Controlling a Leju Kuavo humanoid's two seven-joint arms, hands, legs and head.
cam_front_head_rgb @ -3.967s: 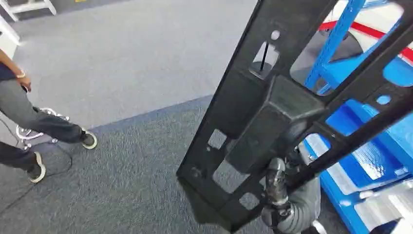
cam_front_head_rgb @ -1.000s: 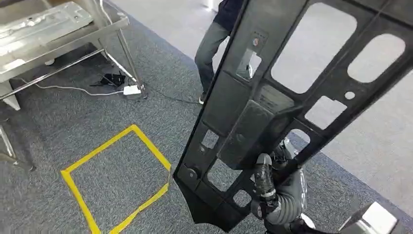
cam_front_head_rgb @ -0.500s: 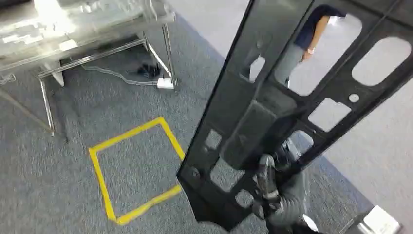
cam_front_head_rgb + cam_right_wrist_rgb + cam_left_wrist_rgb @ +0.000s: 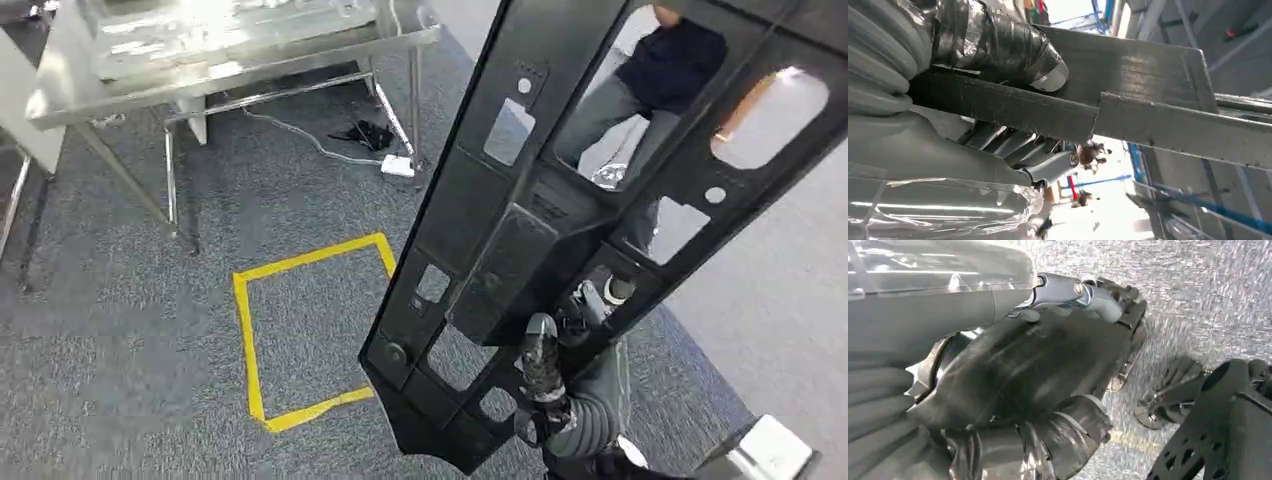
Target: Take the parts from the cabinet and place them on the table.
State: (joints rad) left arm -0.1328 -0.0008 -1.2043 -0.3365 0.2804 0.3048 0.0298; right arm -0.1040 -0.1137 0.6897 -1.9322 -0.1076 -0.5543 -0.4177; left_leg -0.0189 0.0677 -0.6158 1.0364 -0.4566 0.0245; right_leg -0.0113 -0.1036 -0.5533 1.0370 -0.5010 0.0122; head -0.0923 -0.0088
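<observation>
One part, a long black panel [image 4: 560, 230] full of cut-outs, is up in my right hand [image 4: 570, 400], and I'm carrying it toward the steel table [image 4: 230, 70]. In the head view the panel rises steeply from the hand, which grips it near its lower end; the right wrist view shows the taped thumb lying over the panel's edge [image 4: 1148, 115] with the fingers underneath, so that hold looks firm to me. My left hand [image 4: 1018, 390] hangs low with its fingers curled in, holding nothing that I can make out, above the carpet.

Measured from the table: it stands far off at the upper left of the head view, with a yellow taped square [image 4: 310, 340] on the carpet just in front of it, between it and the panel. A cable and white plug [image 4: 397, 165] lie by the table's near leg. A person [image 4: 650, 90] stands to the table's right, visible through the panel's openings.

My worries from here: the grip is at one end, so the long free end has leverage and could twist in the fingers if I turn sharply. The panel blocks much of my forward view, so its top could swing toward the person or clip the table edge. The cable beside the leg is a trip risk for my feet.
</observation>
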